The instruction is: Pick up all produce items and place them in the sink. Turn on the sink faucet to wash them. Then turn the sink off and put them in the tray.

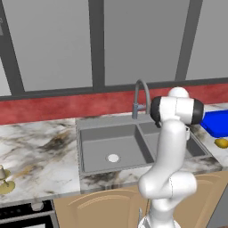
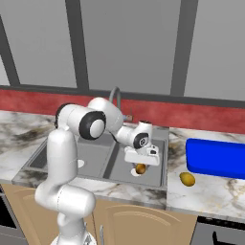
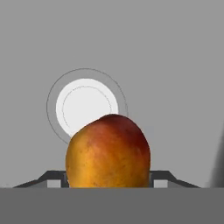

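Gripper (image 3: 108,180) clamped on the orange fruit (image 3: 108,152), low inside the right sink (image 2: 154,178) basin above the drain (image 3: 86,106). Best lowered near the sink bottom, then released gently. Yellow fruit (image 2: 187,179) waiting on desk (image 2: 210,191).

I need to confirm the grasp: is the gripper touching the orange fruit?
Touching: in the hand view both fingertips press against the orange fruit's sides, no gap.

You see the white arm (image 1: 171,147) rising in front of the grey double sink (image 1: 89,151), hiding much of the right basin. The left basin shows its pale drain (image 1: 113,157). The gooseneck faucet (image 1: 140,95) stands behind the sink. On the marbled counter (image 1: 35,142), the blue tray (image 1: 217,122) lies at right, a yellow fruit (image 1: 221,143) just before it.
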Controlling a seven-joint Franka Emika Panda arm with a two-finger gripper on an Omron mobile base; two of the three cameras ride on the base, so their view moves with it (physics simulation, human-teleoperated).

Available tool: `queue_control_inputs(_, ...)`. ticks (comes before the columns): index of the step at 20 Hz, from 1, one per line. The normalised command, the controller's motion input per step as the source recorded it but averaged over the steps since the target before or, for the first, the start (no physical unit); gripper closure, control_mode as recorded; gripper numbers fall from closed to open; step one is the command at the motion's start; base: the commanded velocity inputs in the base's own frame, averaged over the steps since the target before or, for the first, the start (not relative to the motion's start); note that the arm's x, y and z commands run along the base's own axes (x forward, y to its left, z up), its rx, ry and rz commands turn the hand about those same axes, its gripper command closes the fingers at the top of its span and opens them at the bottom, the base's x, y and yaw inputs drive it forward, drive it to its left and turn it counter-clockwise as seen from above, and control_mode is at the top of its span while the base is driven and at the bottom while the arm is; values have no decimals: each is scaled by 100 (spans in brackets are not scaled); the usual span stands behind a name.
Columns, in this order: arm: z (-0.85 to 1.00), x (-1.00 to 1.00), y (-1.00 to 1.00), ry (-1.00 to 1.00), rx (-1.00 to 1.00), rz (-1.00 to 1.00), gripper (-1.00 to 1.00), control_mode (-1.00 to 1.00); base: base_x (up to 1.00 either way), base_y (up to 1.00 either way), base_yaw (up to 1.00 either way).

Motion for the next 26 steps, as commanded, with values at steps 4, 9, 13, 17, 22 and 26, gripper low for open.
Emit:
queue_control_inputs(4, -48, 33, 0, 1, 0, 13, 100, -100, 0, 0, 0)
queue_control_inputs(9, -33, 15, -1, 1, 2, 12, 100, -100, 0, 0, 0)
queue_control_inputs(13, -18, 0, 0, 0, 2, 8, 100, -100, 0, 0, 0)
queue_control_inputs(17, 12, -5, 0, -1, 7, 1, -100, -100, 0, 0, 0)
queue_control_inputs(22, 46, -11, -1, -3, 10, 0, -100, -100, 0, 0, 0)
queue_control_inputs(26, 55, -6, -2, -6, 9, 0, -100, -100, 0, 0, 0)
